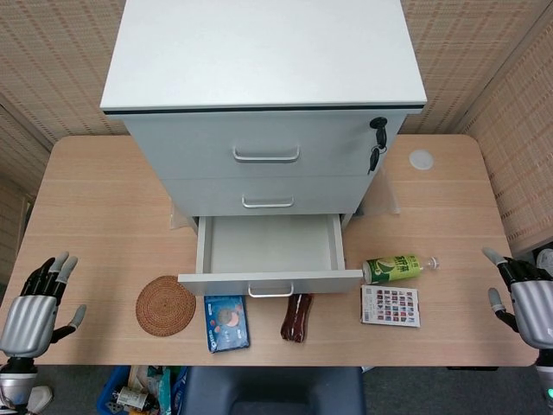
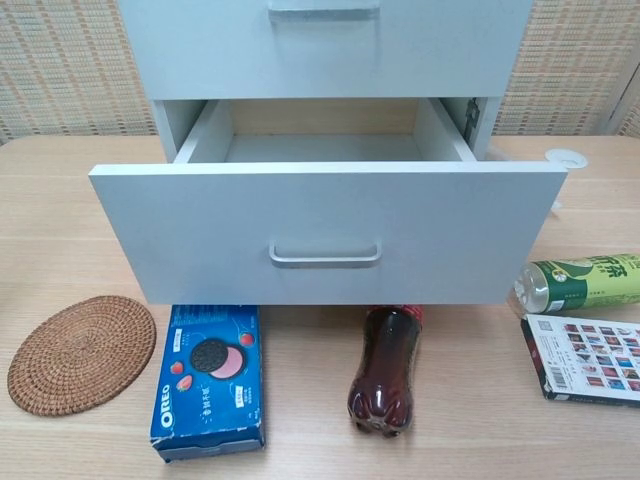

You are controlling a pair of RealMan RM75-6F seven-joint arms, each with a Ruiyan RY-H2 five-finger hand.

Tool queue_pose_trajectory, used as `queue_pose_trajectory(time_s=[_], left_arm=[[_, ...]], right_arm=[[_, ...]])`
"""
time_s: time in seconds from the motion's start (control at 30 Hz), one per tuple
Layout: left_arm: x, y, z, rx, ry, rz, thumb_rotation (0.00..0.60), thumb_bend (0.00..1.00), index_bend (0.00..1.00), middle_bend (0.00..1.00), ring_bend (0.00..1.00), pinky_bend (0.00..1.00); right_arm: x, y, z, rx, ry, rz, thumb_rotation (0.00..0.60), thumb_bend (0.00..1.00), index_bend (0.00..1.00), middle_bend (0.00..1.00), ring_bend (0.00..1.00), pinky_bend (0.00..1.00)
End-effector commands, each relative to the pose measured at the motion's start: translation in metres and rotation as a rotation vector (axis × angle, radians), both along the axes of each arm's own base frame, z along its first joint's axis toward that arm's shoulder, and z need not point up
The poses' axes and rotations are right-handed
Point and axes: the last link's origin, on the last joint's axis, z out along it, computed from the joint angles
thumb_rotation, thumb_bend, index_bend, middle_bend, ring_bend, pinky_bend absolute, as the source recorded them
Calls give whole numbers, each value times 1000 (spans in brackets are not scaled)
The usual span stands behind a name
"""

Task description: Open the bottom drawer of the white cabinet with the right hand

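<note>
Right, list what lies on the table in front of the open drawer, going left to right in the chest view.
Woven coaster → Oreo box → dark soda bottle → green bottle lying on its side; the picture card box sits directly below it, so their order is unclear.

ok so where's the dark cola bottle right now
The dark plastic cola bottle lies on the wooden table just in front of the open white bottom drawer, between the blue Oreo box and the colourful printed card.

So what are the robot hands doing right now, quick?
Left robot hand: open, fingers spread, holding nothing.
Right robot hand: open, holding nothing, off at the table's right edge.
</note>
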Motion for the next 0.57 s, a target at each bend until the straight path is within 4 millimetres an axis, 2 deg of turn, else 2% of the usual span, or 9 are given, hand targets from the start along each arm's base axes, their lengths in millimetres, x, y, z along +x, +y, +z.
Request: queue_pose_trajectory(time_s=[0.03, 0.37, 0.57], left_arm=[[0, 0, 0, 1, -1, 1, 600, 339, 19, 0, 22, 125], [2, -1, 0, 1, -5, -2, 600, 339, 19, 0, 22, 125], [3, -1, -1, -5, -8, -7, 600, 339, 19, 0, 22, 125]], right_arm=[[-6, 3, -3, -1, -21, -6, 600, 405, 171, 315, 287, 435], [-21, 12, -12, 4, -49, -34, 600, 404, 171, 315, 287, 435], [-20, 14, -17, 28, -70, -12, 600, 402, 171, 315, 287, 435]])
